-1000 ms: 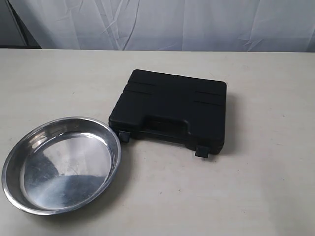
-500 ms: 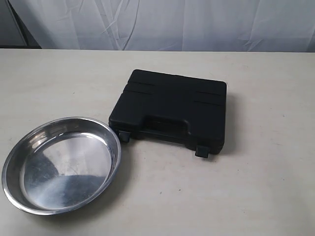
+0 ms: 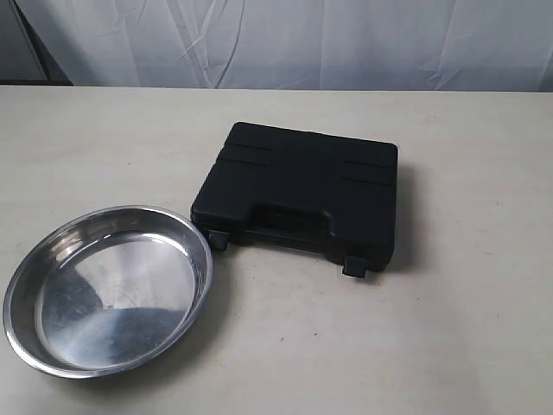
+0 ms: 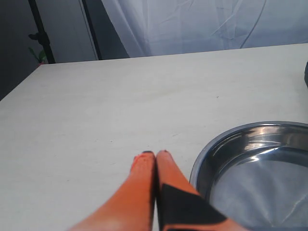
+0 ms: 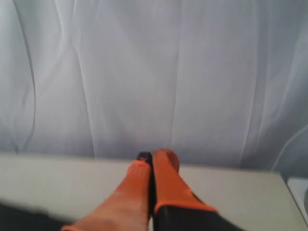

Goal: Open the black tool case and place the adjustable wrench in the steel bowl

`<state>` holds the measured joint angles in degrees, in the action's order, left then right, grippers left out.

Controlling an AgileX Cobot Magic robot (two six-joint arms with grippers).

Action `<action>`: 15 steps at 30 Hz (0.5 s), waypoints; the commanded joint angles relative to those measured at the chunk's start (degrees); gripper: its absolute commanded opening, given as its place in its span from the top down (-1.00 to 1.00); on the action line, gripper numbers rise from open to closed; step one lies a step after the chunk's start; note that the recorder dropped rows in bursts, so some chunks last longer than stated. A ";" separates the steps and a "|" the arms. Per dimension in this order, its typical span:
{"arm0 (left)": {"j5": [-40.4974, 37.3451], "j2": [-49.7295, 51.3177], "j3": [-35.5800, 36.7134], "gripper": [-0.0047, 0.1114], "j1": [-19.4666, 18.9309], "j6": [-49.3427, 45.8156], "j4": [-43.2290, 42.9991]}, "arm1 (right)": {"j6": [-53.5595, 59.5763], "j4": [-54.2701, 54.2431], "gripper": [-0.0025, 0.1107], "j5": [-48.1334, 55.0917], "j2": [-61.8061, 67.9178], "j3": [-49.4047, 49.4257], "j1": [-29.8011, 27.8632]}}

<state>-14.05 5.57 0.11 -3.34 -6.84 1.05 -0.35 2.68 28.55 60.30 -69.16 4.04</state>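
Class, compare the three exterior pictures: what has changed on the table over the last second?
Nothing visibly changed. The black tool case lies closed in the same spot, and the steel bowl sits empty beside it, unmoved.

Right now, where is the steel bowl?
In the exterior view the steel bowl sits empty at the near left of the table, its rim close to the near-left corner of the closed black tool case.

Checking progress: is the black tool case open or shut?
Shut. The black tool case lies flat on the table with its lid down; none of its interior shows.
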 commanded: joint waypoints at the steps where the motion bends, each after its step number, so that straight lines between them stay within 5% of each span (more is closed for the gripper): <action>1: 0.74 -0.22 -0.11 0.91 -0.11 0.42 -0.29 | 17.60 -6.63 0.97 25.89 26.00 -18.78 8.39; 8: 0.74 -0.22 -0.11 0.91 -0.11 0.42 -0.29 | 23.55 -3.86 0.97 38.86 47.64 -23.03 24.04; 15: 0.74 -0.22 -0.11 0.91 -0.11 0.42 -0.29 | 23.45 -5.18 0.97 36.27 52.78 -23.03 27.43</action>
<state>-14.05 5.57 0.11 -3.34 -6.84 1.05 22.72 -1.54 66.14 112.60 -91.48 31.12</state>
